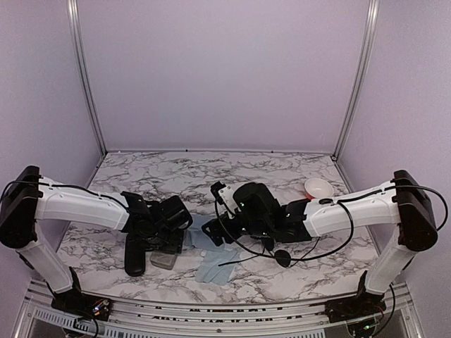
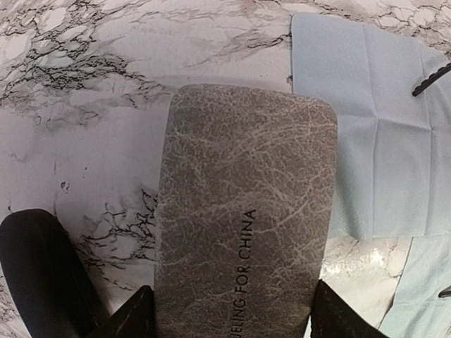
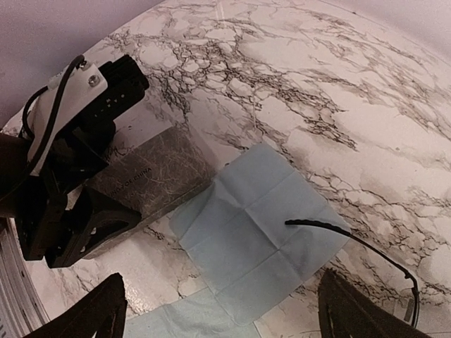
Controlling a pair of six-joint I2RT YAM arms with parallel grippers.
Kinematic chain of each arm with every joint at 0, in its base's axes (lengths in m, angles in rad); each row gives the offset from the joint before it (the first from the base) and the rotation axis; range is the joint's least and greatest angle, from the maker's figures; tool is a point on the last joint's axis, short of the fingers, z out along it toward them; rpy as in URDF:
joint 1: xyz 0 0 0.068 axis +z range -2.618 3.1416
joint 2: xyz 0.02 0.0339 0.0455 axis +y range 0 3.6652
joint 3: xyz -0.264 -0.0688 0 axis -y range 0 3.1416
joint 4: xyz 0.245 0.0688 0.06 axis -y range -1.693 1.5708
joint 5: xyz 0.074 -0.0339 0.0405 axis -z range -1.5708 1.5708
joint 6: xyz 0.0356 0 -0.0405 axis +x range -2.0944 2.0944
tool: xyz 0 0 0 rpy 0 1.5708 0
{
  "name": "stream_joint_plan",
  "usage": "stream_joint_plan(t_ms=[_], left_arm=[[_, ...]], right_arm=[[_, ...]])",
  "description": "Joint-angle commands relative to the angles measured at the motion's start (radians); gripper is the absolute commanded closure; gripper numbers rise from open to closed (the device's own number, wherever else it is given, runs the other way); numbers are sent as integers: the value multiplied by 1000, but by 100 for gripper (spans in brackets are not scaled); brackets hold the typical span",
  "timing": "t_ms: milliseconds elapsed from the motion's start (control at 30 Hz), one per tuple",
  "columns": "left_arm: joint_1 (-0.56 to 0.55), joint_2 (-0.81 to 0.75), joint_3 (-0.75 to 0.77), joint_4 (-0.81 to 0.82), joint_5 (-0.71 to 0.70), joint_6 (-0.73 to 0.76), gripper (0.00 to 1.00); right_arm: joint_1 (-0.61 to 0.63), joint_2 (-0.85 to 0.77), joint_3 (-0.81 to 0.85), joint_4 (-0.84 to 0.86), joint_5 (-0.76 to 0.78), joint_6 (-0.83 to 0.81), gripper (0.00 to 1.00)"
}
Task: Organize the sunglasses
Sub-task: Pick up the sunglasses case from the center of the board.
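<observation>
Top external view, so: the left gripper is being held low over the marble-patterned table. A grey rectangular case with a cracked leathery finish is being straddled by its fingers, one at each long edge. The case is being squeezed between them. A glossy black oval case is being seen lying just beside the grey one, on its left. The right gripper is being held spread wide with nothing between the fingers, hovering above some pale blue cloths. The thin black wire-framed sunglasses are being seen on the table at the near right of the cloths. One slender arm is being laid across one of the cloths, well apart from the grey case. A small white-and-pink bowl is being seen farther back on the right.
</observation>
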Motion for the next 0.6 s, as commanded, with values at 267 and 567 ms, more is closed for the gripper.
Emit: stream_joint_plan(t_ms=[267, 567], left_arm=[[102, -314, 106, -82, 183, 306, 41], [102, -348, 160, -22, 362, 573, 45]], right_arm=[[5, -54, 96, 67, -128, -107, 7], [-44, -281, -151, 230, -370, -392, 2]])
